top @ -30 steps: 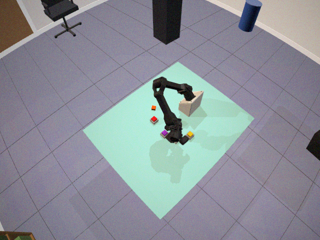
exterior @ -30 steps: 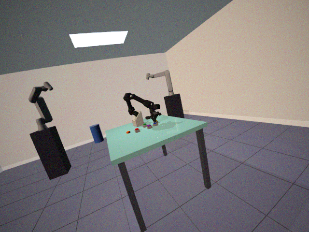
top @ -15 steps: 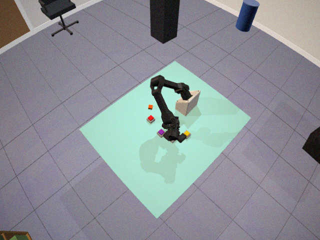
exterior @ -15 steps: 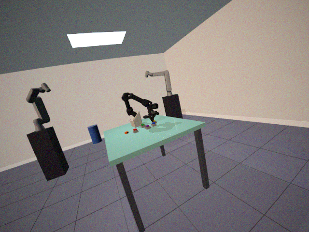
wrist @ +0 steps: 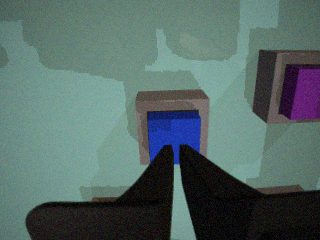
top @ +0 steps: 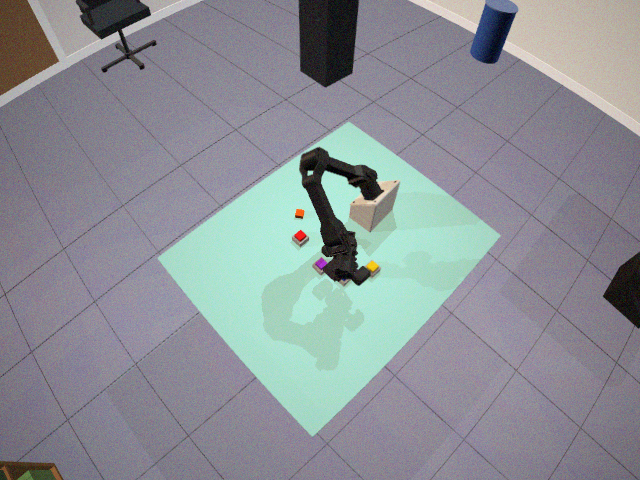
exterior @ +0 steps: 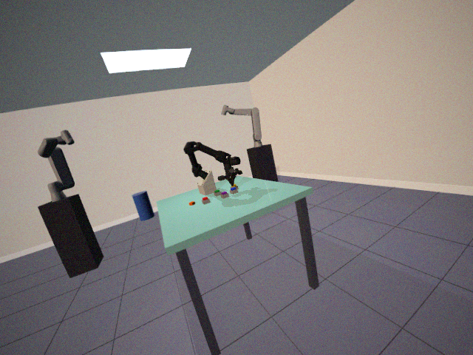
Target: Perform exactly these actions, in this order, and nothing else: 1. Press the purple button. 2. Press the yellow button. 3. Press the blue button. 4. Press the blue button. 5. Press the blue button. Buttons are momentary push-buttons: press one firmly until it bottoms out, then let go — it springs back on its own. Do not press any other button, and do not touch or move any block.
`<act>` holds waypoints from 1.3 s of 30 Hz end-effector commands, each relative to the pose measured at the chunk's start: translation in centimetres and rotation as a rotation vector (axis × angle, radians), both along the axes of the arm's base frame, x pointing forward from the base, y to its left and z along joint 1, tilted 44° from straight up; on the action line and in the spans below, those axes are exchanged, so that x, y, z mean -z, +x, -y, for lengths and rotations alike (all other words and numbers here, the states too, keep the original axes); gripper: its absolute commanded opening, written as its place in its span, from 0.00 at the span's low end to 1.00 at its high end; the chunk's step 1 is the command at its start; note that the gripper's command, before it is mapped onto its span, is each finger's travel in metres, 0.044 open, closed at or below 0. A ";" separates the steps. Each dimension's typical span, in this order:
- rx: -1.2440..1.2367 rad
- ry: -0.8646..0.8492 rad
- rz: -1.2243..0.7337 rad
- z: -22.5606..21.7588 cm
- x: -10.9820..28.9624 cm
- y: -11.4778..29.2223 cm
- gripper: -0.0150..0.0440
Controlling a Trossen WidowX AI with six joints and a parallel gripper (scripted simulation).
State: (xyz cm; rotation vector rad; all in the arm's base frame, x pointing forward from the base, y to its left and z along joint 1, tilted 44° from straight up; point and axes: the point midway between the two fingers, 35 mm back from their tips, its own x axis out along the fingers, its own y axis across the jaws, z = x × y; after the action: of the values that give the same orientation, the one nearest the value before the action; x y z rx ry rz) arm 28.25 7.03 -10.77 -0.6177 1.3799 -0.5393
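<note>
My gripper point(wrist: 175, 152) point(top: 345, 276) point(exterior: 231, 182) is shut and empty, pointing straight down. In the wrist view its fingertips lie over the near edge of the blue button point(wrist: 174, 129), which sits in a tan base; I cannot tell whether they touch it. In the top view the gripper hides the blue button almost fully. The purple button point(wrist: 302, 92) point(top: 321, 263) point(exterior: 224, 193) stands just to one side of the gripper. The yellow button point(top: 373, 266) stands on the other side.
A red button point(top: 300, 236) point(exterior: 205, 199) and a small orange block point(top: 299, 212) point(exterior: 191, 203) lie farther along the pale green table point(top: 232, 289) point(exterior: 198, 229). A green button point(exterior: 216, 191) is near the wedge-shaped arm base point(top: 374, 209) point(exterior: 206, 185).
</note>
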 end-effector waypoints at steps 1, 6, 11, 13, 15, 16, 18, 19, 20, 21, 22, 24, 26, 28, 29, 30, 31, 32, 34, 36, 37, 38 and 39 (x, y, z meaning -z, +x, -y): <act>-0.003 -0.010 -0.013 0.7 0.7 -0.2 0.29; -0.003 -0.010 -0.013 1.3 1.2 -0.1 0.29; -0.003 -0.011 -0.013 1.8 1.8 -0.1 0.29; -0.003 -0.011 -0.013 1.9 1.9 -0.1 0.29; -0.003 -0.011 -0.013 1.9 1.9 -0.1 0.29; -0.003 -0.011 -0.013 1.9 1.9 -0.1 0.29; -0.003 -0.011 -0.013 1.9 1.9 -0.1 0.29; -0.003 -0.011 -0.013 1.9 1.9 -0.1 0.29; -0.003 -0.011 -0.013 1.9 1.9 -0.1 0.29; -0.003 -0.011 -0.013 1.9 1.9 -0.1 0.29; -0.003 -0.011 -0.013 1.9 1.9 -0.1 0.29; -0.003 -0.011 -0.013 1.9 1.9 -0.1 0.29; -0.003 -0.011 -0.013 1.9 1.9 -0.1 0.29; -0.003 -0.011 -0.013 1.9 1.9 -0.1 0.29; -0.003 -0.011 -0.013 1.9 1.9 -0.1 0.29; -0.003 -0.011 -0.013 1.9 1.9 -0.1 0.29; -0.003 -0.011 -0.013 1.9 1.9 -0.1 0.29; -0.003 -0.011 -0.013 1.9 1.9 -0.1 0.29; 0.000 -0.005 -0.005 1.0 1.0 0.0 0.29; -0.003 -0.009 -0.012 -0.3 -0.4 -0.4 0.29; -0.003 -0.010 -0.013 -0.5 -0.6 -0.4 0.29; -0.003 -0.010 -0.013 -0.5 -0.6 -0.4 0.29; -0.003 -0.010 -0.013 -0.5 -0.6 -0.4 0.29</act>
State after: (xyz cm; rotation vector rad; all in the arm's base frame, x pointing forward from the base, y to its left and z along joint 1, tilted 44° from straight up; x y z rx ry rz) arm 27.54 6.88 -10.94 -0.6508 1.3988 -0.5380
